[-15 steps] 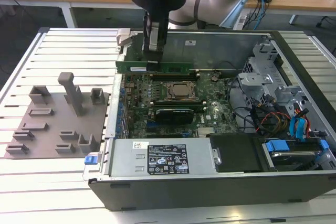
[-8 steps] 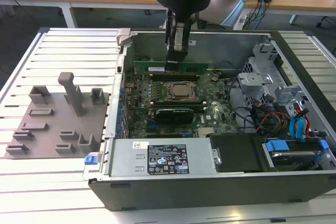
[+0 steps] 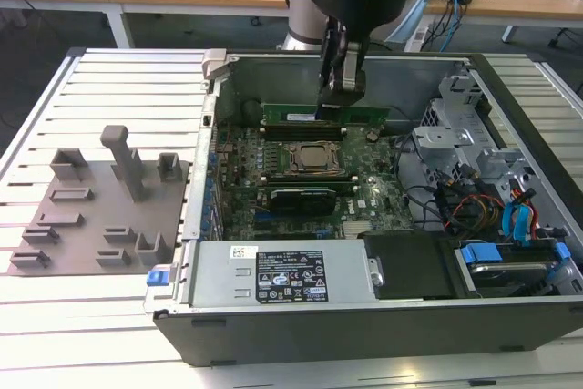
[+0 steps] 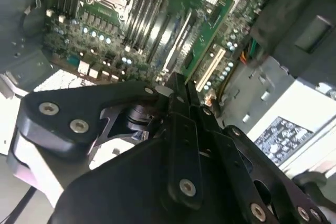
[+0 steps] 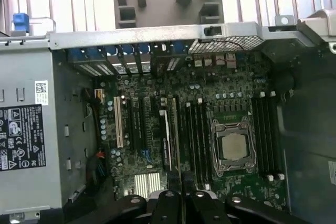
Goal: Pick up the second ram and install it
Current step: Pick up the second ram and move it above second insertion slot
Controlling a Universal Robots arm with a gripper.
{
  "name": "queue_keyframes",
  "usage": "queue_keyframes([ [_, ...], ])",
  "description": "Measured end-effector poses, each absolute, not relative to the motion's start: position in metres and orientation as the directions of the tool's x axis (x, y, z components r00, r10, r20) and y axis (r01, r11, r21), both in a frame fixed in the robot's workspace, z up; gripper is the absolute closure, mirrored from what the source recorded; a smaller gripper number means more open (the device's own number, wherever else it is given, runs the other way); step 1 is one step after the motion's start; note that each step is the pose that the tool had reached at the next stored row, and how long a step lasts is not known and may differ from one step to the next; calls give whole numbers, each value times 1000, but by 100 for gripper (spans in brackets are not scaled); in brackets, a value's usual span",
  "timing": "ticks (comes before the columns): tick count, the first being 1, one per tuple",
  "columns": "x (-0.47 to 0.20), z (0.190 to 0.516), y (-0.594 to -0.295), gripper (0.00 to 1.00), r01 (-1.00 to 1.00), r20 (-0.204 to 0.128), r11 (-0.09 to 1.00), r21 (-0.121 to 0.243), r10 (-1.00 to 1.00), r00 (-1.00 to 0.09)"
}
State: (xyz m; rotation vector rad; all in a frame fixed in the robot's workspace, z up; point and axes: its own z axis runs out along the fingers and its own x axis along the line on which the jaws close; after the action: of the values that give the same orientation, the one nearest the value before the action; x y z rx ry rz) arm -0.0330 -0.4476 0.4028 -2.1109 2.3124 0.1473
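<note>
In the exterior view my gripper [image 3: 342, 88] reaches down into the open computer case, shut on the top edge of the second ram [image 3: 325, 114]. This long green stick is held level, just over the black memory slots [image 3: 319, 131] on the far side of the CPU socket [image 3: 314, 157]. I cannot tell whether it touches a slot. The first wrist view shows the second ram [image 5: 169, 135] edge-on, running out from between the fingertips above the motherboard. In the second wrist view the green stick [image 4: 210, 35] extends from the gripper [image 4: 181, 85].
A grey plastic tray [image 3: 91, 216] with upright blocks lies on the slatted table at the exterior view's left. Inside the case, a black module [image 3: 301, 198] sits on the near side of the socket. The power supply [image 3: 273, 275] is in front, and a drive cage with cables [image 3: 474, 152] is at the right.
</note>
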Motion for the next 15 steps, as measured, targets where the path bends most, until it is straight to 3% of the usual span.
queue_keyframes([
  [9, -15, 369, -415, 86, -994, -68, 85, 67, -994, -90],
  [15, -12, 350, -412, 86, -994, -68, 85, 70, -994, -90],
])
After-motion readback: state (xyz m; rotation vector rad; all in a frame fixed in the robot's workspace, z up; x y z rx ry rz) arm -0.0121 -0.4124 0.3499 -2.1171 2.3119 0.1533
